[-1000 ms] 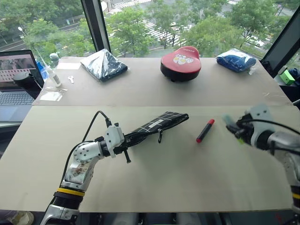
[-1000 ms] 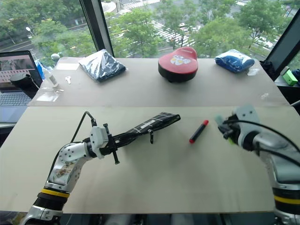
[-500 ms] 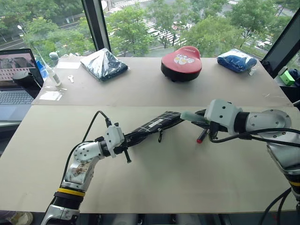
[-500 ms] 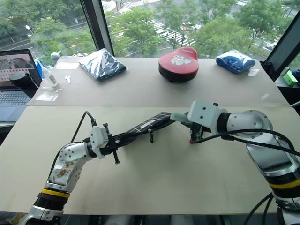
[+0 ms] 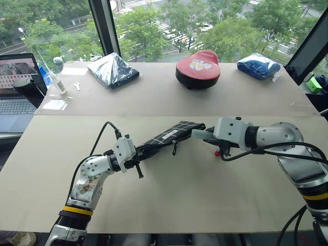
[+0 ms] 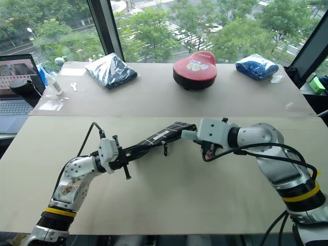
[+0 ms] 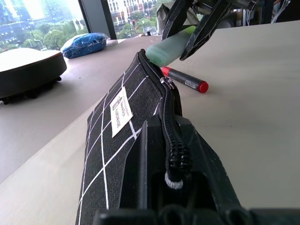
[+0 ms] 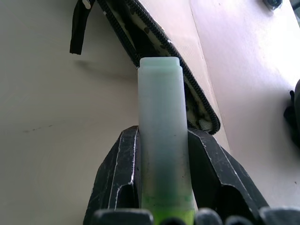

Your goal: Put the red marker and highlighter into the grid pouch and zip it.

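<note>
So your right arm has swung in from the far right edge of the table [image 5: 169, 205] and its gripper [image 8: 161, 154] now sits right at the open end of the grid pouch [image 5: 171, 135], fingers clamped around the highlighter [image 8: 161, 145]. The pale end points at the zipper mouth, just short of it, not inside yet as far as I can tell. Your left gripper [image 5: 134, 156] hasn't budged: it's clenched on the other end of the pouch, holding it up off the table. The red marker [image 7: 183, 80] lies on the table just beside the pouch mouth, under your right hand. So you're lined up for the first drop-in; marker and zipping are still to do.
</note>
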`<state>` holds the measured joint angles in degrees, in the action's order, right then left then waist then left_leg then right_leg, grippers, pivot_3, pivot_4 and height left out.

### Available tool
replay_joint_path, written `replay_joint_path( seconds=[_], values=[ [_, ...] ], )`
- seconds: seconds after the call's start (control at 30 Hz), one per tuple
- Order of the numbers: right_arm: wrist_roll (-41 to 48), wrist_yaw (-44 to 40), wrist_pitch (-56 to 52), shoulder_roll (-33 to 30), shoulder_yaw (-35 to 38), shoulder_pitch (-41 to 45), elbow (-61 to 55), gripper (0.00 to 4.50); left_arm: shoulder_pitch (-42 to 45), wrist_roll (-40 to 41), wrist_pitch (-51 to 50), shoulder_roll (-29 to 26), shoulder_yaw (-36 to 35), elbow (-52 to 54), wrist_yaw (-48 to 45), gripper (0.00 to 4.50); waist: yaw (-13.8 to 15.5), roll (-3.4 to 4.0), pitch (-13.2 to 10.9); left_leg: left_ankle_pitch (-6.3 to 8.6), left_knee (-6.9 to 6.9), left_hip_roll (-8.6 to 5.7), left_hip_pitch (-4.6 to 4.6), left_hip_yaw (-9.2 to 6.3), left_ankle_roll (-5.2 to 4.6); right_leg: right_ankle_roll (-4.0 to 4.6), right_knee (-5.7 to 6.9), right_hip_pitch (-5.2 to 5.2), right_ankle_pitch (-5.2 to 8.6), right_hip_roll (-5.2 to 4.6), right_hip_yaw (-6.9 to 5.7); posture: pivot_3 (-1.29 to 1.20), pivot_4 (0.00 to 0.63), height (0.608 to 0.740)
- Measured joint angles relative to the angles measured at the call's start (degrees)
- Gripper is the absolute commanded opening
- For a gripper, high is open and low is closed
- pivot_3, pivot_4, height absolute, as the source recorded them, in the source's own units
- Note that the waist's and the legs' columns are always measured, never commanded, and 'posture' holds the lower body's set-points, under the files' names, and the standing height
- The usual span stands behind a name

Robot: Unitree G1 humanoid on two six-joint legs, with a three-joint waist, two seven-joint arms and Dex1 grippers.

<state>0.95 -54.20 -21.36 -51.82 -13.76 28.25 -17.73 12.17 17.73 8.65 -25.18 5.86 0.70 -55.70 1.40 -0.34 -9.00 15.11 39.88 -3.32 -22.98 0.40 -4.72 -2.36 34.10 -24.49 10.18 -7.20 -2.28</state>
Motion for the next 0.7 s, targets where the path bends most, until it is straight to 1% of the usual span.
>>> replay_joint_path(
  seconds=[0.23,0.47,0.57,0.7],
  values=[
    [-2.65,-0.34,0.81,2.68,-2.46,0.98,2.58,1.01,-0.98,-1.93,1.20,-0.17,1.35,0.00,-0.48,0.00,-0.06,0.00,0.00,-0.03,-0.01,0.00,-0.01,0.00,0.04,0.01,0.00,-0.02,0.00,0.00,0.00,0.00,0.150,0.740],
    [-6.78,-0.56,3.31,5.53,-5.45,3.83,4.93,1.01,-1.01,-2.73,3.05,-0.81,1.89,-0.32,-1.87,0.00,-0.34,0.00,0.00,-0.03,-0.02,-0.01,0.00,0.01,0.05,0.01,0.02,-0.04,-0.01,0.01,0.00,0.00,0.150,0.740],
    [-9.10,-0.40,5.80,8.25,-7.75,5.35,5.22,1.01,-0.93,-2.87,3.50,-0.80,2.02,-0.90,-2.34,0.00,-0.58,0.00,0.00,-0.06,-0.04,-0.01,-0.01,0.01,0.11,0.01,0.04,-0.08,0.00,0.02,0.00,0.00,0.150,0.740],
    [-13.33,1.08,13.71,11.02,-10.54,6.98,7.92,1.01,-0.88,-2.87,3.76,-0.78,2.09,-1.69,-2.87,0.00,-0.63,0.00,0.00,-0.10,-0.04,-0.06,0.00,0.01,0.17,0.01,0.04,-0.08,0.00,0.02,-0.01,0.00,0.150,0.740]
  ],
)
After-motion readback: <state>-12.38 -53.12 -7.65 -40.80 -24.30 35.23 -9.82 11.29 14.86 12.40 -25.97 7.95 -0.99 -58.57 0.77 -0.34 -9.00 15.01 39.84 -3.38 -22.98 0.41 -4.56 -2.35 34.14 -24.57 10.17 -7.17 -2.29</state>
